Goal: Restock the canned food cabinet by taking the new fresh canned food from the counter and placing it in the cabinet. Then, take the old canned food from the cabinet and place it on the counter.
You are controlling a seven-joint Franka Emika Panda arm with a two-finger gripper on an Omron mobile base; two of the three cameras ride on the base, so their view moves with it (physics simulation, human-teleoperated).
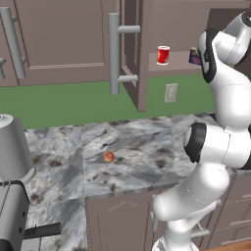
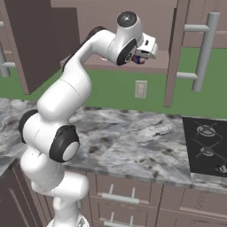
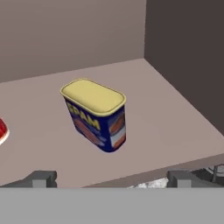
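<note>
The canned food cabinet point(image 1: 179, 22) stands with its door swung out, and the grey bar handle point(image 1: 113, 53) faces me. On its shelf point(image 3: 168, 116) the red can point(image 1: 163, 55) stands upright on the left; a sliver of that can point(image 3: 2, 131) shows at the hand view's left edge. To its right sits the squat blue tin point(image 3: 96, 114) with a yellow top, also seen half hidden as the tin point(image 1: 194, 57) behind my arm. My gripper point(image 3: 113, 180) is open at the shelf's front edge. Its fingertips point(image 3: 41, 178) are wide apart and short of the tin, holding nothing.
A small red-orange fruit point(image 1: 108, 157) lies on the marbled counter point(image 1: 147, 147). A wall outlet point(image 2: 140, 89) sits on the green backsplash. A black stove top point(image 2: 206, 146) lies at the counter's right end. The open door point(image 2: 177, 53) hangs right of my hand, and a grey appliance point(image 1: 13, 152) stands at left.
</note>
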